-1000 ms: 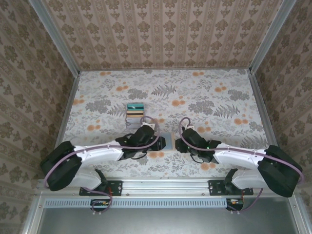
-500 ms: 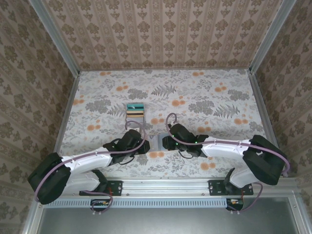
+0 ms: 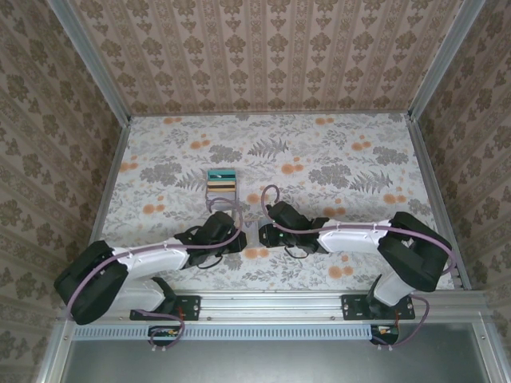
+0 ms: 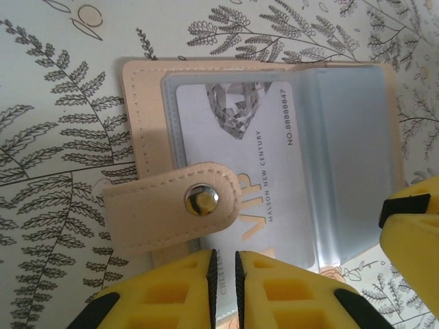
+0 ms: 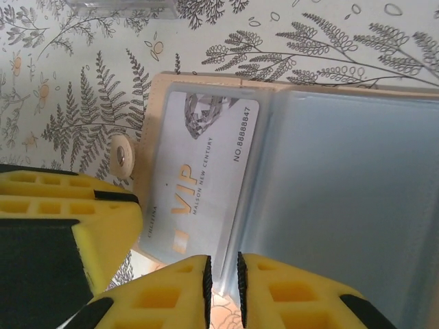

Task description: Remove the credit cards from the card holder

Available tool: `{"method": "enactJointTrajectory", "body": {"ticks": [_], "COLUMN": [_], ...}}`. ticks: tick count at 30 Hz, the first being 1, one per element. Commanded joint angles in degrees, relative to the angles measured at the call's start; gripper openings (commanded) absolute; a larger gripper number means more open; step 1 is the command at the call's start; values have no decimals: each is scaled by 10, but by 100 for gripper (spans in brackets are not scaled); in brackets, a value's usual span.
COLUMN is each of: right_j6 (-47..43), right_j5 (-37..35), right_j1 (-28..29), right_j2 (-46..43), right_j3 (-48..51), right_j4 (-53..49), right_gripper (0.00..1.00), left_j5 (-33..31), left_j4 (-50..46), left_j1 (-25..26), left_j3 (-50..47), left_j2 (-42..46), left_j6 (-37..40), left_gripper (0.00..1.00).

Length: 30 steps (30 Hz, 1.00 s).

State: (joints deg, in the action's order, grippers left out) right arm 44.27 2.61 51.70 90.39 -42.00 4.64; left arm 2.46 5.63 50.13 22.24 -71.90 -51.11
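From above, both arms bend inward and meet low on the floral worktop (image 3: 359, 152), so that the card holder (image 4: 343, 137) between them is almost covered. That view also takes in a small stack of cards (image 3: 221, 180), teal on top with yellow below, lying apart and farther back. The wrist cameras give the detail. The holder lies open and flat, with a tan stitched border around grey-blue clear sleeves. One pale grey card (image 4: 233, 157), printed with a diamond, "VIP" and a number, is tucked into one panel. The left wrist view shows the tan strap (image 4: 158, 219) with its metal snap (image 4: 201, 199) folded over that card. The right wrist view instead shows the round stud (image 5: 121, 156) on the worktop side of the border, and the second panel holding no card. The left tool (image 4: 224, 277) is still slightly open over the holder's near edge below the strap. The right tool (image 5: 221, 284) is likewise slightly open over the near edge by the centre fold. Neither one grips a layer yet.
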Motion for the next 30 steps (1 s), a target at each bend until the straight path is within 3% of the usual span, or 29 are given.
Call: {"method": "enactJointTrajectory", "body": {"ticks": [1,12,30], "right_j6": [19,44,60], "right_j5": [25,4,37], "right_j1": [2,-1,-7], "right_j2": [21,63,94], "right_j3": [-25,-51,-52], "right_j4": [14,-23,4], "right_gripper": [21,21,17], "left_j5": [5,-5,-4], "left_j4": [7,4,13], "left_j1": [-5,-4,5], "left_j3": [14,-5,-1], "left_j2": [-11,-12,-31], "left_j6": [13,-10,-13], "left_gripper": [16,12,8]}}
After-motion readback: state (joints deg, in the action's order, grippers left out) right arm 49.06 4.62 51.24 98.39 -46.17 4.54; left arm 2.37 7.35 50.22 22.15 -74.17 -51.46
